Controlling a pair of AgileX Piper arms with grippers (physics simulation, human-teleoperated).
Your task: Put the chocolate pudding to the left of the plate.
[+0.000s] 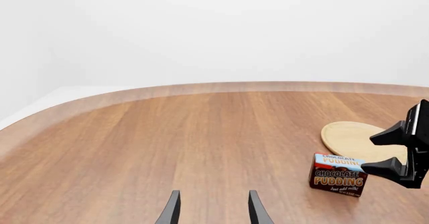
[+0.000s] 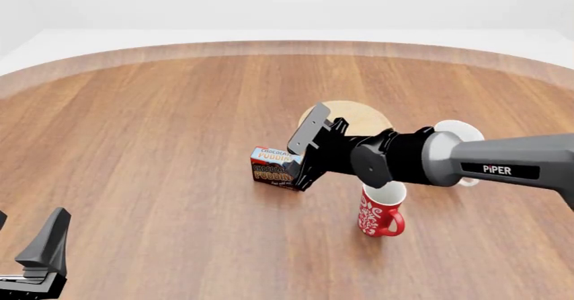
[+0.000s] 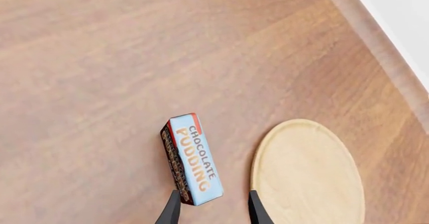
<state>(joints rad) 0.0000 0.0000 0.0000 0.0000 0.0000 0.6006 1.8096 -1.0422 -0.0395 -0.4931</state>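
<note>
The right gripper (image 2: 306, 153) was spread open above the pudding box (image 2: 273, 167), touching nothing. The box stood on the table (image 2: 161, 125) at the plate's (image 2: 354, 115) 8 o'clock.

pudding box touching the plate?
Apart. Right wrist view shows bare table between the chocolate pudding and the plate.

Brown-orange chocolate pudding (image 3: 192, 159); light-wood plate (image 3: 308, 174); red-patterned mug (image 2: 380, 211).

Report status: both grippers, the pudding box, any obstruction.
Right gripper open above chocolate pudding, not gripping. Left gripper open, idle. Pudding standing on table, left of plate. Red mug near right arm.
</note>
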